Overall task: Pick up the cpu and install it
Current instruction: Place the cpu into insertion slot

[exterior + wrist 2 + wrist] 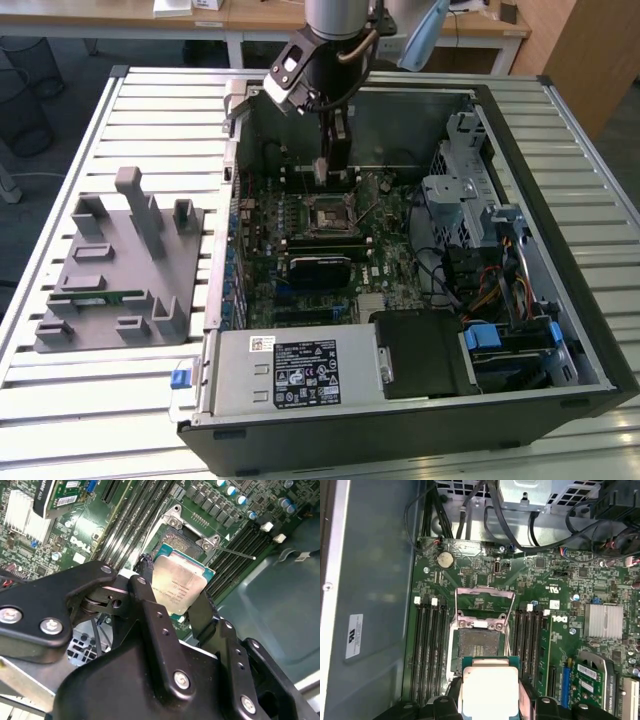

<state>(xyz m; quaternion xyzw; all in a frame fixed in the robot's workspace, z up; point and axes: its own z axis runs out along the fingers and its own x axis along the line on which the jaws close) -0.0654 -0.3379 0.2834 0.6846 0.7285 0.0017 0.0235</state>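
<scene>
One cpu (180,582), clamped in the jaws: a black finger (150,610) sits on each of two opposite edges, in both wrist views (487,690). It is square, so no long axis. It's held flat, metal lid up, roughly parallel to the motherboard (545,580), with its edges about in line with the socket (477,647). The lid carries a few lines of small print, and green substrate shows around the rim.

Position: inside the open PC case (560,330), above the board and over one edge of the socket, not seated. The socket's dark centre is bare and its metal load frame (485,600) is flipped open. In the exterior view the cpu (322,172) hangs at the jaw tips, just up-picture of the socket (328,213).

Counts: one socket, and two banks of dark memory slots, one on each side of it (430,645) (527,640). Also one coin cell (445,559) and one finned heatsink (603,621).

Labels: one white sticker (354,635) on the case wall, one black-and-white rating label (305,372) on the power supply (285,375), and white silkscreen on the board.

At the exterior view's left, one grey fixture (120,260) sits on the slatted metal worktop (100,400), with one green memory stick (95,297) lying in it, well apart from the case.
</scene>
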